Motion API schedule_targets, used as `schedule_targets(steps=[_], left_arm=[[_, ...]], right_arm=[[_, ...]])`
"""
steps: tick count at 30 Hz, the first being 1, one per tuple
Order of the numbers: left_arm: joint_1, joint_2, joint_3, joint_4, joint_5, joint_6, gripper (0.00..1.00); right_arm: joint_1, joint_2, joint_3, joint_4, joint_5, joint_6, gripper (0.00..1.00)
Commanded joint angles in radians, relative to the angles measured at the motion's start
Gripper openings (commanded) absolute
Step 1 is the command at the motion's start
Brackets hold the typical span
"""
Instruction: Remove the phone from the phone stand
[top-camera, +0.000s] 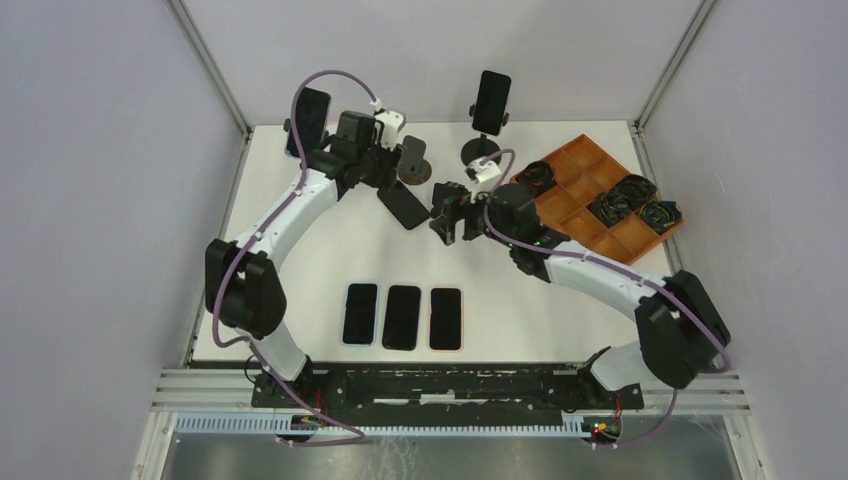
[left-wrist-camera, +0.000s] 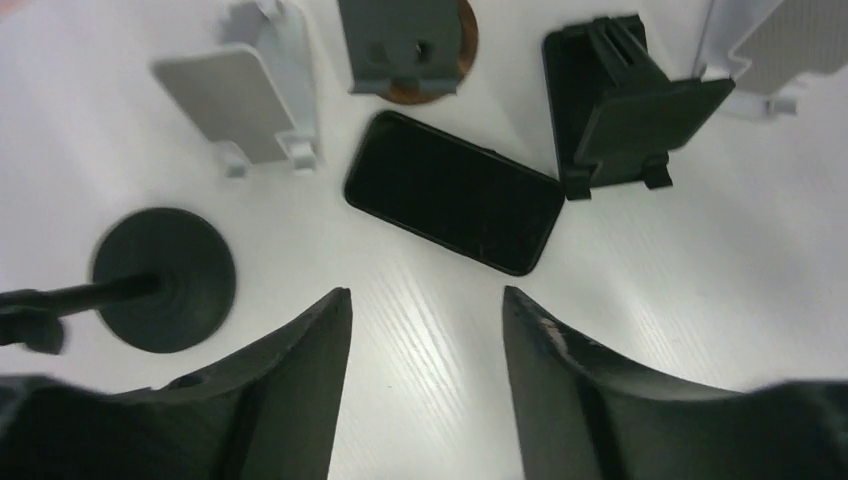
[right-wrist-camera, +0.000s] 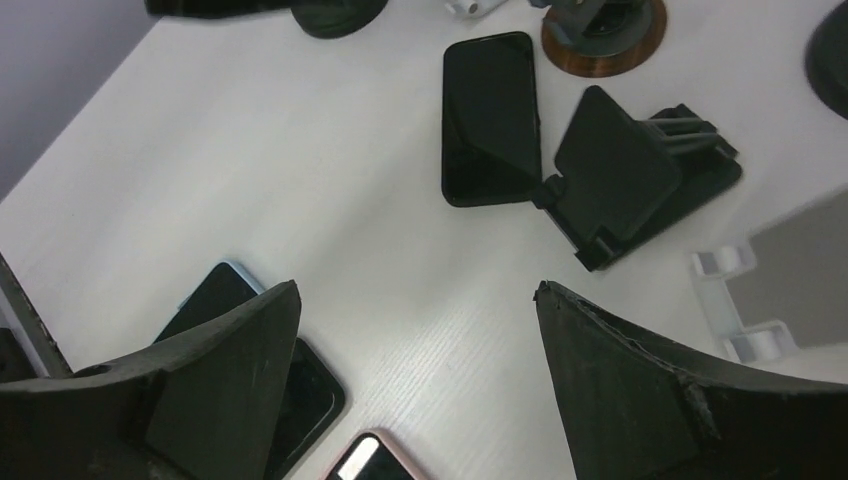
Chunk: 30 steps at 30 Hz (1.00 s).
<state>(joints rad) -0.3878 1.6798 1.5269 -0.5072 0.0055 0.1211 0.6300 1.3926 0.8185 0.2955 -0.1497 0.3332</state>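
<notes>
A black phone (top-camera: 491, 100) sits upright in a black pole stand with a round base (top-camera: 480, 152) at the back. Another dark phone (top-camera: 310, 120) stands upright at the back left, its holder hidden behind my left arm. A black phone (top-camera: 403, 205) lies flat on the table between my grippers; it also shows in the left wrist view (left-wrist-camera: 455, 190) and the right wrist view (right-wrist-camera: 490, 115). My left gripper (top-camera: 380, 172) (left-wrist-camera: 425, 300) is open and empty above it. My right gripper (top-camera: 443, 215) (right-wrist-camera: 415, 290) is open and empty just right of it.
Empty stands surround the flat phone: a black folding one (left-wrist-camera: 620, 100) (right-wrist-camera: 630, 175), white ones (left-wrist-camera: 250, 100) (right-wrist-camera: 780, 280), and a brown-based one (left-wrist-camera: 410, 45). Three phones (top-camera: 402, 316) lie in a row near the front. An orange tray (top-camera: 600, 195) with cables sits right.
</notes>
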Motion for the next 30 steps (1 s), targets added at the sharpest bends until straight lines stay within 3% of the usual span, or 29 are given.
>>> schedule_targets(steps=[1, 3, 4, 9, 15, 22, 30], left_arm=[[0.030, -0.001, -0.021, -0.015, 0.122, 0.086, 0.76], [0.059, -0.011, -0.019, -0.026, 0.149, 0.054, 0.95], [0.077, -0.020, -0.019, -0.034, 0.161, 0.044, 0.99], [0.212, -0.080, -0.014, -0.124, 0.300, 0.040, 1.00], [0.313, -0.154, -0.050, -0.293, 0.470, 0.168, 1.00], [0.362, -0.195, -0.072, -0.495, 0.574, 0.377, 1.00], [0.363, -0.224, -0.075, -0.636, 0.672, 0.527, 1.00]], right_arm=[[0.084, 0.164, 0.206, -0.125, 0.062, -0.110, 0.98], [0.093, 0.275, 0.298, -0.161, 0.061, -0.143, 0.98], [0.093, 0.331, 0.367, -0.186, 0.061, -0.156, 0.98], [0.102, 0.592, 0.665, -0.307, 0.108, -0.218, 0.98], [0.100, 0.830, 0.946, -0.422, 0.174, -0.236, 0.98], [0.099, 0.919, 0.966, -0.413, 0.245, -0.235, 0.98], [0.071, 0.997, 1.026, -0.429, 0.210, -0.206, 0.98]])
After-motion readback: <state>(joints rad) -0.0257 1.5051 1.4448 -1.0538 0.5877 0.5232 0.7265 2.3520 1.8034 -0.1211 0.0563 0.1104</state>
